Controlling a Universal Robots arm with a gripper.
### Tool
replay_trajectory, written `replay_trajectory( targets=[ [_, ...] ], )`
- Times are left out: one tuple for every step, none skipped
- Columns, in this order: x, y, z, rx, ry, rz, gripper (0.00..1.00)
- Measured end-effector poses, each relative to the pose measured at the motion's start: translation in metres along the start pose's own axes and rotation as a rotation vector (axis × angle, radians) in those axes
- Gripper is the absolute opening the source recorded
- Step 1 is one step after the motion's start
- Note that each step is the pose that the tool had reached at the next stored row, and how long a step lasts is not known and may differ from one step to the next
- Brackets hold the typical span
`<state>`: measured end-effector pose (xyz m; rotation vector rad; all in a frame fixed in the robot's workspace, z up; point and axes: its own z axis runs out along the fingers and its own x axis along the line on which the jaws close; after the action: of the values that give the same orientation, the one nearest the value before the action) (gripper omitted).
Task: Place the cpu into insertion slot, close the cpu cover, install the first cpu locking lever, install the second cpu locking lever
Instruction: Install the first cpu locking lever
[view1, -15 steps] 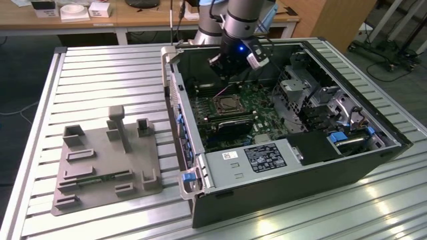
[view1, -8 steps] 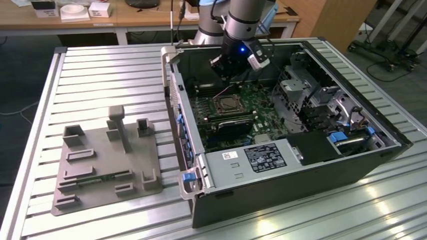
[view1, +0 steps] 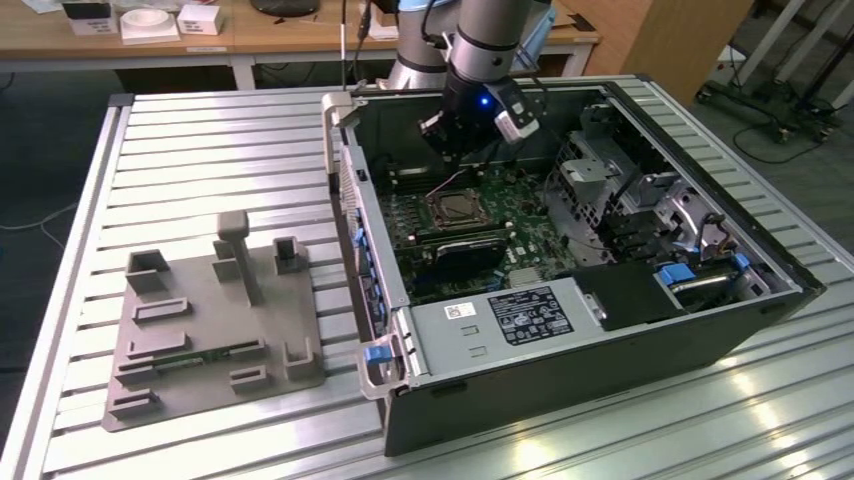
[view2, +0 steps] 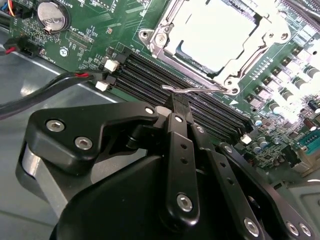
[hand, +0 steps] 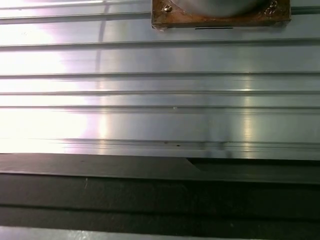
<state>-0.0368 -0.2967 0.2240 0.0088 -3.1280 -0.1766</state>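
Observation:
Inside the open computer case, the insertion slot (view1: 458, 207) sits on the green board. In the second wrist view the cpu (view2: 212, 30) lies in the insertion slot (view2: 150, 36), its pale silver top showing through the window of the cpu cover (view2: 267, 37). The cover lies flat over it. A thin wire locking lever (view2: 195, 90) runs along the socket's side by the memory slots, and its hooked end sticks out free. My gripper (view2: 177, 106) is shut, its black fingertips just short of that hook. In the exterior view the gripper (view1: 451, 148) hangs above the socket.
Long black memory slots (view2: 165, 75) lie between my fingers and the socket. Red and black cables (view2: 60, 80) and a coin battery (view2: 51, 14) are nearby. Drive cages (view1: 627, 190) and a power supply (view1: 530, 315) fill the case. A grey fixture plate (view1: 200, 320) rests on the slatted table (hand: 160, 100).

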Motion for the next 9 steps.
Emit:
replay_trajectory(
  targets=[
    [0.0000, -0.0001, 0.0002, 0.0002, 0.0000, 0.000, 0.10],
    [-0.0001, -0.0001, 0.0002, 0.0004, 0.0001, 0.000, 0.10],
    [-0.0001, -0.0001, 0.0002, 0.0004, 0.0002, 0.000, 0.10],
    [-0.0001, -0.0002, 0.0004, 0.0005, 0.0001, 0.000, 0.10],
    [-0.0002, -0.0002, 0.0004, 0.0008, 0.0000, 0.000, 0.10],
    [-0.0002, -0.0004, 0.0004, 0.0015, -0.0001, 0.000, 0.10],
    [-0.0002, -0.0006, 0.0005, 0.0029, -0.0001, 0.000, 0.10],
    [-0.0002, -0.0009, 0.0005, 0.0046, -0.0001, 0.000, 0.10],
    [-0.0002, -0.0012, 0.0004, 0.0067, 0.0000, 0.000, 0.10]
  ],
)
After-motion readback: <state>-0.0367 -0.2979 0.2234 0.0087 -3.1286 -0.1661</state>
